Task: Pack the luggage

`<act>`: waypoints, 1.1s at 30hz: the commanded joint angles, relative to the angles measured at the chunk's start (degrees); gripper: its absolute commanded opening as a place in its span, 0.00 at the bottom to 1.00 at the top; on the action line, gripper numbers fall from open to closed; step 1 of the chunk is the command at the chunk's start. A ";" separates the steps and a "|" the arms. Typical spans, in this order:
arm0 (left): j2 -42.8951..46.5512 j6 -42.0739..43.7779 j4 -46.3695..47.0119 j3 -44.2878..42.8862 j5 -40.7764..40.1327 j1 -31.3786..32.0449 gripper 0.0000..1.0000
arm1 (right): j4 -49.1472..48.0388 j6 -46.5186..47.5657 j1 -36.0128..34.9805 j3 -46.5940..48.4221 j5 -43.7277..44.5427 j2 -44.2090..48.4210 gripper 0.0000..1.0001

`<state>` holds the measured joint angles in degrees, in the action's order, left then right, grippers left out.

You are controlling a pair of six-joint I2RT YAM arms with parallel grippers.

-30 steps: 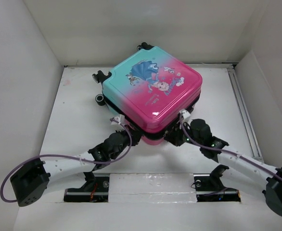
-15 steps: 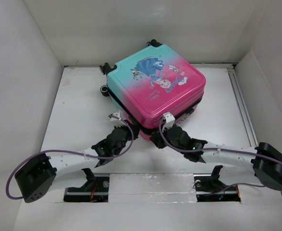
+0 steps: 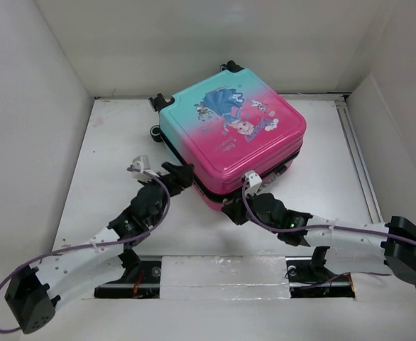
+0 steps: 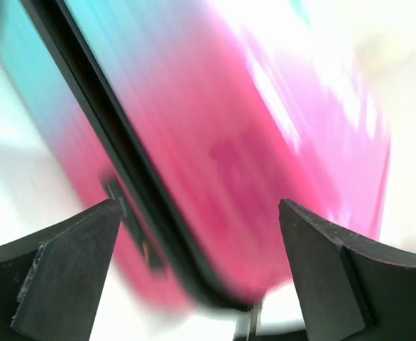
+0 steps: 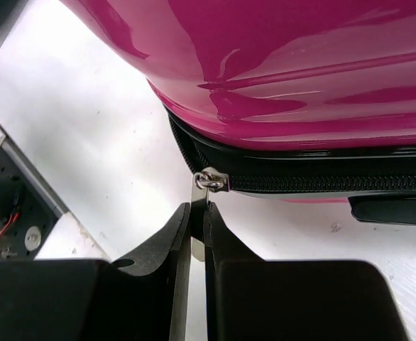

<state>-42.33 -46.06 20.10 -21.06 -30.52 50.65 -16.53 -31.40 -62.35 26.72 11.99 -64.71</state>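
Note:
The luggage (image 3: 233, 135), a pink-to-teal hard suitcase with a cartoon princess, lies flat and closed in the middle of the table. My left gripper (image 3: 176, 174) is open just off its near-left side. In the left wrist view the blurred pink shell (image 4: 215, 142) and its black seam fill the gap between the wide-spread fingers (image 4: 73, 263). My right gripper (image 5: 197, 209) is shut on the metal zipper pull (image 5: 209, 181) at the near corner, below the black zipper band (image 5: 321, 181). From above, this gripper (image 3: 233, 211) sits at the suitcase's front edge.
White walls box in the table on the left, back and right. A rail (image 3: 357, 156) runs along the right side. The arms' mounting bar (image 3: 222, 273) lies along the near edge. The suitcase's wheels (image 3: 155, 131) stick out at its back-left.
My left gripper has opened and drawn back to the left, away from the suitcase's front edge. The right gripper stays shut on the zipper pull. The suitcase has shifted slightly.

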 commanded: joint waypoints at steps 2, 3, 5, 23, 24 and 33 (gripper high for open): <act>-2.04 -2.35 3.62 -6.35 -0.43 -14.20 0.95 | -2.81 -0.51 -2.16 0.35 -7.15 3.18 0.00; -3.36 -3.84 4.24 -7.75 1.76 -17.83 0.97 | -2.80 -0.51 -2.69 0.35 -7.68 3.18 0.00; -6.52 -6.66 6.00 -11.96 10.34 -25.39 1.00 | -2.80 -0.51 -2.69 0.35 -8.20 3.18 0.00; -61.10 -17.91 13.21 -50.38 45.03 -50.57 1.00 | -3.50 0.64 -3.83 0.35 -12.25 -0.24 0.00; -62.17 -17.92 11.82 -51.70 45.81 -50.57 1.00 | -3.50 0.64 -3.83 -0.26 -12.77 -0.24 0.00; -71.31 -25.82 20.15 -56.72 52.05 -50.04 1.00 | -3.24 0.11 -3.83 -0.27 -12.16 -0.24 0.00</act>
<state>-113.16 -67.96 33.52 -75.00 17.61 0.27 -17.45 -30.89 -63.86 26.26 5.69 -65.01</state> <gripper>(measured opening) 0.993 0.134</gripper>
